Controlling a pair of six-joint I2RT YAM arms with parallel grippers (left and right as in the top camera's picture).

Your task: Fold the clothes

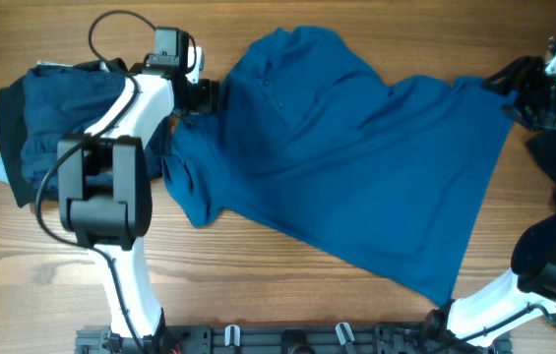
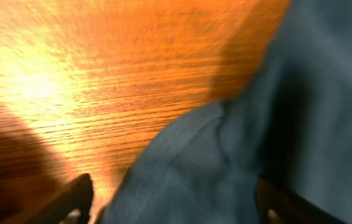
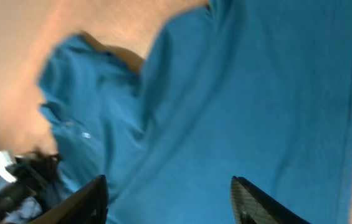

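Wooden counter (image 1: 287, 295) fills the whole background, plain grain.

The big thing is the blue polo shirt (image 1: 356, 167), spread mostly flat across the middle but skewed and a bit rumpled. Off its collar end sits a pile (image 1: 31, 128) of blue and dark clothes, partly covered by the left arm.

The left fingers (image 2: 70, 202) are right at the shirt's shoulder edge by the collar (image 1: 258, 64). They're spread wide with cloth lying under them, nothing pinched. The right fingers (image 3: 256, 202) hover at the shirt's far hem corner, also apart and empty.

Handling-wise I'd guess it's light, floppy knit that drapes and drags along the wood rather than holding any shape. I'd pinch it at the seams, meaning shoulder and hem corners, since the edges are thicker there.

The sleeve (image 1: 189, 187) near the left arm is bunched, and I can't find the other one. Both wrist views are blurry. There's a dark shape past the hem end, could be cloth or arm, can't tell.
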